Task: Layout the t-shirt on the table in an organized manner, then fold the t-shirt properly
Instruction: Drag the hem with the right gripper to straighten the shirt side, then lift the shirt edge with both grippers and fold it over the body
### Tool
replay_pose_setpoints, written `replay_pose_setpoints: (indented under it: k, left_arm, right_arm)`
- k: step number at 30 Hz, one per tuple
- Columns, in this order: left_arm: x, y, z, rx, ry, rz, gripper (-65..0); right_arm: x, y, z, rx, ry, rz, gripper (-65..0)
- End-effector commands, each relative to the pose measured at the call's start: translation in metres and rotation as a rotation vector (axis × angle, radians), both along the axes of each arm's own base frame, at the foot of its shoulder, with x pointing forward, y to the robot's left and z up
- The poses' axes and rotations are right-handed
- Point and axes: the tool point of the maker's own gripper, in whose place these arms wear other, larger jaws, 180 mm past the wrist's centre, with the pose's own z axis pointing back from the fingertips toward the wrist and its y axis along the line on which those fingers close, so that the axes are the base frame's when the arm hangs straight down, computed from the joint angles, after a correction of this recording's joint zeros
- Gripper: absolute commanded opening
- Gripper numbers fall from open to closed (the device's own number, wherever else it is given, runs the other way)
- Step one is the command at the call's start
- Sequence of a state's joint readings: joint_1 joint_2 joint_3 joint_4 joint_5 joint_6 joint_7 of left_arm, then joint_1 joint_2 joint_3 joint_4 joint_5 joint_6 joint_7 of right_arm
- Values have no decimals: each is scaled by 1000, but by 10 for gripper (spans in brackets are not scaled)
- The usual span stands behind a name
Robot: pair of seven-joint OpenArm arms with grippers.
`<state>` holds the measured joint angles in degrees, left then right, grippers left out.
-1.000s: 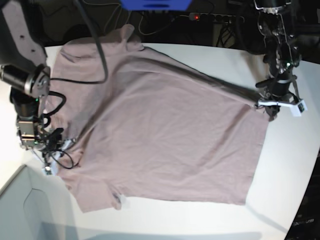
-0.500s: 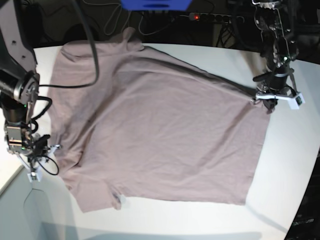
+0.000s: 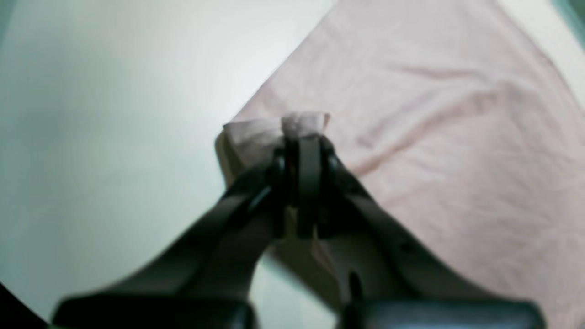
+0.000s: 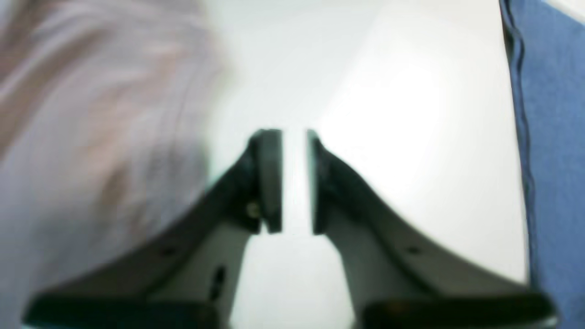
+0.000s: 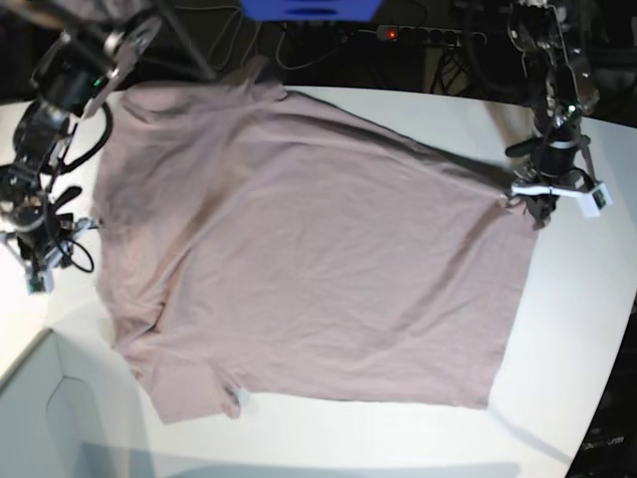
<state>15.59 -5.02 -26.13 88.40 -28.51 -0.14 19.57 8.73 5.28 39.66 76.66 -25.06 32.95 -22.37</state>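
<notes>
The mauve-pink t-shirt [image 5: 309,239] lies spread across the white table [image 5: 577,329], wrinkled, with a sleeve at the front left and its hem to the right. My left gripper [image 5: 526,204] is shut on the shirt's far right corner. In the left wrist view a small fold of cloth [image 3: 301,124] sticks out past the closed left gripper [image 3: 304,144]. My right gripper [image 5: 40,267] hovers off the shirt's left edge over bare table. Its fingers [image 4: 269,178] stand slightly apart with nothing between them, and the blurred shirt [image 4: 91,137] lies to their left.
A pale grey box corner [image 5: 50,418] sits at the front left. Behind the table are a blue object [image 5: 309,8], cables and a power strip with a red light [image 5: 393,35]. Blue fabric [image 4: 553,137] shows at the right edge of the right wrist view.
My right gripper let go of the shirt's left side, parted its fingers and drew back left and farther away onto bare table. The left gripper kept its hold, barely moving.
</notes>
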Motion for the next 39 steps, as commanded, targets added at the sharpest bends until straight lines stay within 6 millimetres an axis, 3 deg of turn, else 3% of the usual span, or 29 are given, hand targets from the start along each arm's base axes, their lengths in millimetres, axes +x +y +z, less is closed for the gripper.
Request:
replay_pose_setpoints:
  k: [1, 7, 10, 13, 17, 21, 29, 36, 39]
  left_arm:
    - [1, 4, 11, 24, -28, -2, -649]
    - [-6, 4, 8, 27, -15, -4, -649]
    - [-13, 4, 4, 27, 0, -6, -649]
    - [-14, 2, 3, 26, 5, -9, -649]
    - [-15, 3, 0, 23, 12, -7, -649]
    - [-25, 3, -6, 23, 37, -8, -649]
    - [-27, 3, -8, 24, 43, -4, -649]
    - [-36, 4, -12, 24, 63, -3, -649]
    - [-36, 4, -13, 24, 64, -3, -649]
  right_arm:
    - [-8, 14, 14, -36, 9, 105, -480]
    - [-77, 67, 30, -65, 2, 88, -339]
    - [-112, 64, 28, -105, 65, 93, -326]
    - [-143, 66, 10, -90, 154, 94, -326]
    - [-175, 77, -6, 24, 206, 69, -326]
    - [-187, 84, -13, 80, 214, 66, -325]
    - [-207, 117, -49, 185, 302, 123, -324]
    - [-210, 124, -64, 225, 325, 121, -324]
    - [-201, 123, -64, 229, 309, 116, -324]
